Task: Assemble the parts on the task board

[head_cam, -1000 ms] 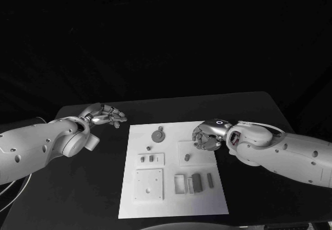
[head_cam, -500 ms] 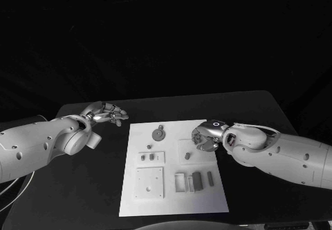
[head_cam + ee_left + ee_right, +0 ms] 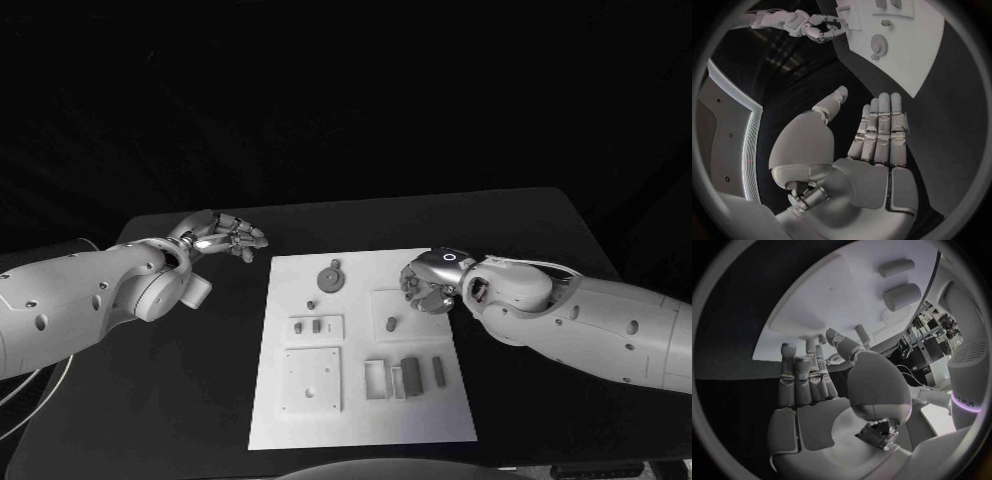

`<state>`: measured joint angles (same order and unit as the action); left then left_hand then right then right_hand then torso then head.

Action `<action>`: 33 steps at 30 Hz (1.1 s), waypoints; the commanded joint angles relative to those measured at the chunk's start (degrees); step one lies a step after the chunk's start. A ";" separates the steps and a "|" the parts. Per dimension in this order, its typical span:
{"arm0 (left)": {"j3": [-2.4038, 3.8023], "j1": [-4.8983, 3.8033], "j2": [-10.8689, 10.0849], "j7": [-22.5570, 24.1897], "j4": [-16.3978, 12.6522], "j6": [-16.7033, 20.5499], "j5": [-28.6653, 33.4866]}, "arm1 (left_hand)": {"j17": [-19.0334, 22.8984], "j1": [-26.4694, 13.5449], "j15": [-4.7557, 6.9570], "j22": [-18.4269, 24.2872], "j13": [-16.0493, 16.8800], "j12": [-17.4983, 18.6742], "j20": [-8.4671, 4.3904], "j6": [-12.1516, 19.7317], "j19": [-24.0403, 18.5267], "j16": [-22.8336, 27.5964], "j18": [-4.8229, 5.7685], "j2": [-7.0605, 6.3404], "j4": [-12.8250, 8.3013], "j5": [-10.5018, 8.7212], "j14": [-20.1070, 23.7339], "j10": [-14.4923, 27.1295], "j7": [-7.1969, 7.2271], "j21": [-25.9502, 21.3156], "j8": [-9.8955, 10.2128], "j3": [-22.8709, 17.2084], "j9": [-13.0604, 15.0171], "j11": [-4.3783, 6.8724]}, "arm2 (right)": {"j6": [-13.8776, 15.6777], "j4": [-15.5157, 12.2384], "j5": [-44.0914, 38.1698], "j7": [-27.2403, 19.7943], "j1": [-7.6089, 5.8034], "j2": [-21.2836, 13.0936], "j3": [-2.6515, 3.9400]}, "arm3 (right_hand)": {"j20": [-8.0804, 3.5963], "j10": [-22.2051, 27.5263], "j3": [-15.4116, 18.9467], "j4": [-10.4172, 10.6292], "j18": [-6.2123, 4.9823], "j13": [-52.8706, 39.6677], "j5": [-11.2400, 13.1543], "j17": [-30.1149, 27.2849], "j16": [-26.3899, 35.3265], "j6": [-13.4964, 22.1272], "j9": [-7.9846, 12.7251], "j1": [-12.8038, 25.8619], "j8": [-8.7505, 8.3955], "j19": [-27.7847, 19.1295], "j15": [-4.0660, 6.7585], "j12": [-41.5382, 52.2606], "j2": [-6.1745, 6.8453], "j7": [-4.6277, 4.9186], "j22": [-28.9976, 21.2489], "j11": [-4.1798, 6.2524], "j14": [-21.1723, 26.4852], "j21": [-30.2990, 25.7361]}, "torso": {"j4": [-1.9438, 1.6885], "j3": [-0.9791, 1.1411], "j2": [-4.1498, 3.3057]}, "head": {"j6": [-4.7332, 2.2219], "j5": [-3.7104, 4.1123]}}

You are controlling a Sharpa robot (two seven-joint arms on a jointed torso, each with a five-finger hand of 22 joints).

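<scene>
Since the earlier frames the left hand point(image 3: 219, 238) has barely shifted, while the right hand point(image 3: 430, 281) has sunk slightly lower over the task board point(image 3: 361, 400).

The left hand hangs over the black table point(image 3: 173, 400) just off the board's far left corner. Its fingers lie straight and together in its wrist view, nothing between them, so it is released. From this hand the round geared part point(image 3: 333, 281) lies a little way toward the right hand and nearer the robot's body.

The small peg-like part point(image 3: 391, 324) stands upright on a raised square of the board. Its long axis runs roughly straight up from the board's surface. It sits just beyond the right hand's fingertips, toward the robot's body and slightly toward the left hand, near but not touching.

The right hand hovers over the board's right edge with fingers curled loosely inward. Its wrist view shows the fingers point(image 3: 808, 375) bent over the white board with nothing clearly pinched; I judge it empty, though the fingertip area is crowded. This hand is plainly the nearer one to the peg, so the coming pick probably falls to it, closing across the peg's short axis.
</scene>
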<state>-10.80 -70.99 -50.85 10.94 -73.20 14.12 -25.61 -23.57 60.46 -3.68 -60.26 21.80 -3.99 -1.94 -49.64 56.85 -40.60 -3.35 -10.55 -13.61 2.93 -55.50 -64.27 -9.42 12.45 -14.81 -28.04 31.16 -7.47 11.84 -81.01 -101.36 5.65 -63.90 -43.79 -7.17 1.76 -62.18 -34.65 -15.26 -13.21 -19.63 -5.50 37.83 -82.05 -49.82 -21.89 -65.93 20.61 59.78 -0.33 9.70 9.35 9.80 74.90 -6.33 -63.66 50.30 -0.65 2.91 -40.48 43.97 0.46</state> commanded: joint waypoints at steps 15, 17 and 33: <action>0.04 -0.08 0.26 -0.57 -0.17 -0.35 0.48 | -0.48 0.14 0.15 0.06 -0.28 0.09 -0.10 -0.01 0.43 0.44 -0.38 0.48 -0.01 -0.09 -0.49 0.17 -0.65 -0.30 -0.15 0.09 -0.13 -0.23 | -0.95 1.93 -1.16 -0.47 0.72 2.09 -0.27 | 0.07 -2.05 0.25 -0.10 -1.79 -1.08 -0.19 0.11 -0.11 -2.36 -0.29 -0.21 1.00 -0.11 0.70 1.59 -1.51 -0.83 0.86 0.45 -0.14 -0.32 | -0.09 0.03 -0.04 | 0.29 -0.09; 0.04 -0.08 0.25 -0.63 -0.18 -0.41 0.48 | -0.54 0.19 0.16 0.06 -0.30 0.08 -0.11 -0.02 0.45 0.47 -0.38 0.53 -0.01 -0.09 -0.51 0.16 -0.66 -0.31 -0.16 0.07 -0.13 -0.23 | -0.99 2.09 -1.28 -0.42 1.20 2.27 -0.28 | 0.05 -2.23 0.23 -0.08 -1.79 -1.15 -0.20 0.09 -0.11 -2.57 -0.33 -0.20 1.09 -0.08 0.78 1.67 -1.73 -0.92 0.86 0.53 -0.21 -0.30 | -0.11 0.04 -0.05 | 0.34 -0.16; 0.03 -0.08 0.06 -1.14 -0.20 -0.65 0.25 | -0.89 0.42 0.21 0.03 -0.46 0.06 -0.15 -0.06 0.60 0.63 -0.38 0.67 -0.08 -0.09 -0.69 0.18 -0.67 -0.34 -0.19 0.00 -0.16 -0.24 | -1.30 2.35 -2.85 0.61 1.42 2.11 -0.29 | -0.16 -4.19 -0.05 -1.18 -1.79 -1.76 -0.22 -0.09 0.10 -4.58 -0.71 -1.09 1.92 0.05 1.58 2.43 -3.83 -1.80 0.94 1.36 -0.66 -0.21 | 0.02 0.05 0.02 | 0.69 -0.13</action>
<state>-10.82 -70.99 -50.82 9.80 -73.25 14.10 -25.53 -24.42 60.69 -3.48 -60.27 21.39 -3.98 -2.15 -49.64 57.05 -40.22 -2.66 -10.33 -13.61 2.93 -55.69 -64.28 -9.82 12.41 -14.81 -28.04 31.06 -7.46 13.15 -78.91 -103.13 5.64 -63.07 -41.51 -7.01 1.97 -66.05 -34.80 -16.06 -13.26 -21.38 -5.50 37.81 -82.04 -53.87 -22.52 -67.12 22.24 59.99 0.81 11.92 6.01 8.00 74.95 -5.00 -64.39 50.12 -0.65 2.94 -40.50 44.66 0.26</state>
